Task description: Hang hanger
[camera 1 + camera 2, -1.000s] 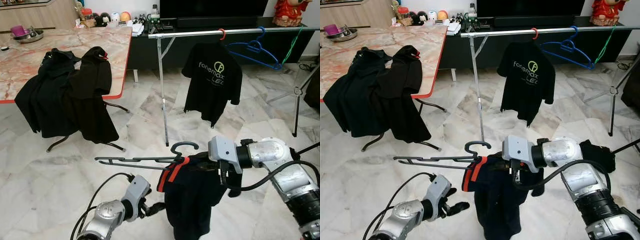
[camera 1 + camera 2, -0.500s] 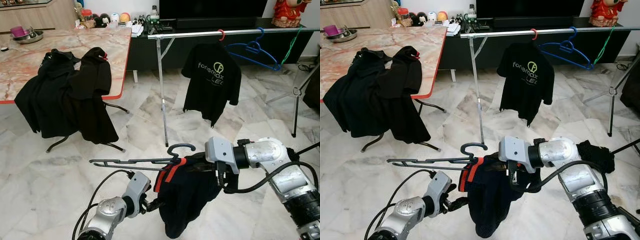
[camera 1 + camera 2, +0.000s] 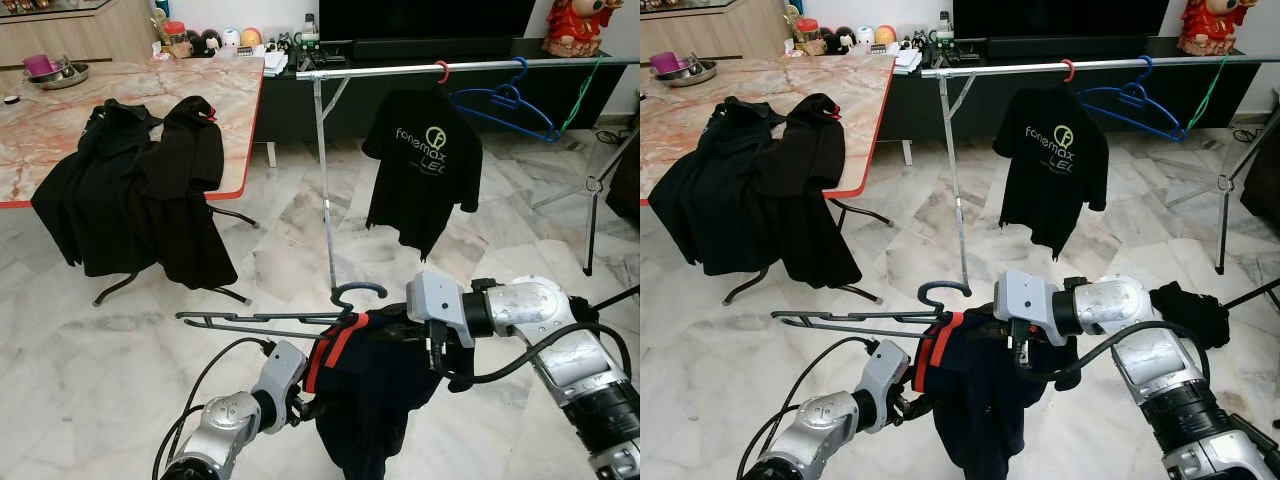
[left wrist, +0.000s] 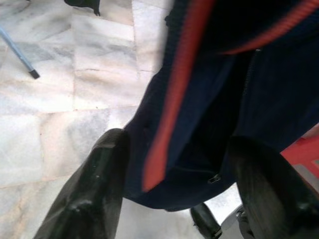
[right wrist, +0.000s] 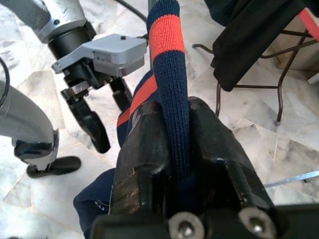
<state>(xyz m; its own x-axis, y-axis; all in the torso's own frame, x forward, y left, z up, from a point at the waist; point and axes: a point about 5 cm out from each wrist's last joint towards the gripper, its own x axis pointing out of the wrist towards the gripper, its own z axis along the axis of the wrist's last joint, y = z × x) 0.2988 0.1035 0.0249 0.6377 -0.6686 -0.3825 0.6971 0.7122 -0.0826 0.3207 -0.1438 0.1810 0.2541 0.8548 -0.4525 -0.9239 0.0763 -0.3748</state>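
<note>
A dark grey hanger point(image 3: 265, 322) is held level above the floor, its hook point(image 3: 358, 292) pointing toward the clothes rail point(image 3: 450, 68). From it hangs a navy shirt point(image 3: 375, 400) with a red collar stripe point(image 5: 168, 35). My right gripper point(image 5: 174, 117) is shut on that collar beside the hook. My left gripper point(image 4: 174, 159) is open at the shirt's left edge, and navy cloth lies between its two fingers point(image 4: 94, 184). On the rail hang a black printed T-shirt point(image 3: 420, 160) and blue hangers point(image 3: 510, 100).
Black clothes point(image 3: 130, 190) drape over a chair in front of a marble table point(image 3: 150, 90) at the left. The rail's upright post point(image 3: 325, 180) stands ahead. A tripod leg point(image 3: 592, 190) is at the right. A dark TV cabinet point(image 3: 300, 110) sits behind the rail.
My left gripper has barely moved and is at the shirt's edge. The hanger and shirt have shifted slightly left with my right gripper.
</note>
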